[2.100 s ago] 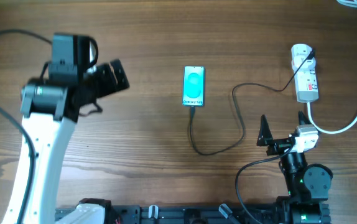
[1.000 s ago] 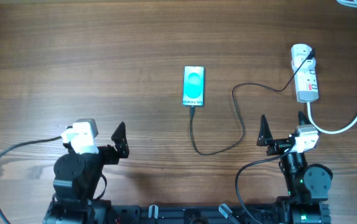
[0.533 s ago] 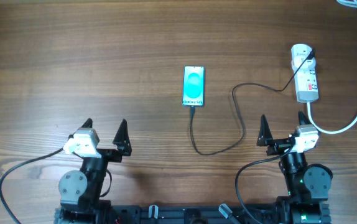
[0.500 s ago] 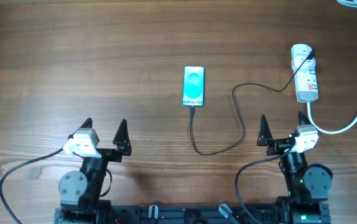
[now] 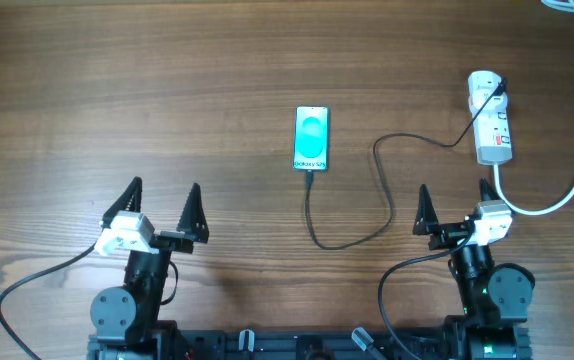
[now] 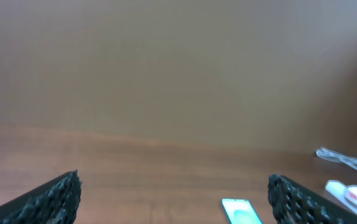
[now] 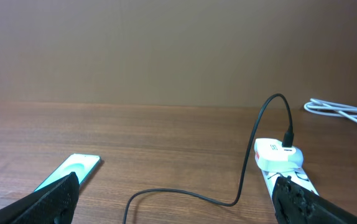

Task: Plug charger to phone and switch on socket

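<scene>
1. Overhead: the phone lies face up near the middle of the wooden table, its teal screen lit and its white strip at the end nearer the arms.
2. The charger, a thin black cable, meets that near end of the phone. It loops toward the arms, curls back up and runs right to the black plug in the socket. Whether its tip is fully seated in the phone cannot be told.
3. The socket sits toward the table's right edge, well apart from the phone. A thick white lead curves away from its near end. The position of its switch is too small to read.
4. The left gripper stands at the near left of the table with its fingers spread wide, holding nothing and well clear of the phone.
5. The right gripper stands at the near right, likewise spread wide and empty, just short of the socket and beside the cable's loop.
6. Right wrist view: phone at left and socket at right lie beyond the parted fingertips.
</scene>
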You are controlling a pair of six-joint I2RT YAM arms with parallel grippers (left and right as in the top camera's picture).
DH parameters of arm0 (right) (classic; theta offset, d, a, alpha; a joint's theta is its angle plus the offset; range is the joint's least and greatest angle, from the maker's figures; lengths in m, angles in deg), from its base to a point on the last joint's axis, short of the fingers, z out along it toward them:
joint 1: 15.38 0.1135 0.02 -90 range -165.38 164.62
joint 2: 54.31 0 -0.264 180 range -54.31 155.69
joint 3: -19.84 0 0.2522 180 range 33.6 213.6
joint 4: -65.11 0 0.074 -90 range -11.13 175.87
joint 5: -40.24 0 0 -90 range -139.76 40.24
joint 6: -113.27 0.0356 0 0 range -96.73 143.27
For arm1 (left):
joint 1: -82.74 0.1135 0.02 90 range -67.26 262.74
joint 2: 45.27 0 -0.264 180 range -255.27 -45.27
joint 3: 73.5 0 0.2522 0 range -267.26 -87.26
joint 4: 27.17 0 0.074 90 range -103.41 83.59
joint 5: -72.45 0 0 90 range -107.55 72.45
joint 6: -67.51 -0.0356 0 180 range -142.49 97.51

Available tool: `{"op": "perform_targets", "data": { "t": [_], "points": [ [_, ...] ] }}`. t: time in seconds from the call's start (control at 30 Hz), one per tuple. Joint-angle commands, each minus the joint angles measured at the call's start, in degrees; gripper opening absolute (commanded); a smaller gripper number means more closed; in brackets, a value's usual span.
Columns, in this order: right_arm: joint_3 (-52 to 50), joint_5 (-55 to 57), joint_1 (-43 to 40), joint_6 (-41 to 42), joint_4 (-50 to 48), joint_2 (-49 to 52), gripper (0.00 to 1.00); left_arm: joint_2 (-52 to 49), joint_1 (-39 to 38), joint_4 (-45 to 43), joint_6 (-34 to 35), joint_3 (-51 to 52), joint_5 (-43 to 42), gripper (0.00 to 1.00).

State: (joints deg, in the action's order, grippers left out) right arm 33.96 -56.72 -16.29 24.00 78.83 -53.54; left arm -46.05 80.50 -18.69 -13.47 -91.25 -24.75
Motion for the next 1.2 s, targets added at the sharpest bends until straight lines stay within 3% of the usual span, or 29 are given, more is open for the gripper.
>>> {"op": "perform_targets", "data": {
  "t": [0.0,0.17,0.67,0.93,1.17],
  "points": [
    [-0.04,0.96,0.42,-0.59,-0.17,-0.57,1.0,0.61,0.61,-4.44,-1.25,3.06,-0.48,1.0],
    [-0.04,0.96,0.42,-0.57,-0.17,-0.57,0.99,0.61,0.61,-5.11,-1.14,3.67,-0.22,1.0],
    [-0.04,0.96,0.42,-0.57,-0.17,-0.57,1.0,0.61,0.61,9.7,-1.42,3.67,5.16,1.0],
    [-0.04,0.96,0.42,-0.59,-0.17,-0.57,1.0,0.61,0.61,9.7,-9.03,3.67,5.09,1.0],
    [-0.07,0.96,0.42,-0.59,-0.17,-0.57,1.0,0.61,0.61,9.77,-10.1,3.67,6.69,1.0]
  ]
}}
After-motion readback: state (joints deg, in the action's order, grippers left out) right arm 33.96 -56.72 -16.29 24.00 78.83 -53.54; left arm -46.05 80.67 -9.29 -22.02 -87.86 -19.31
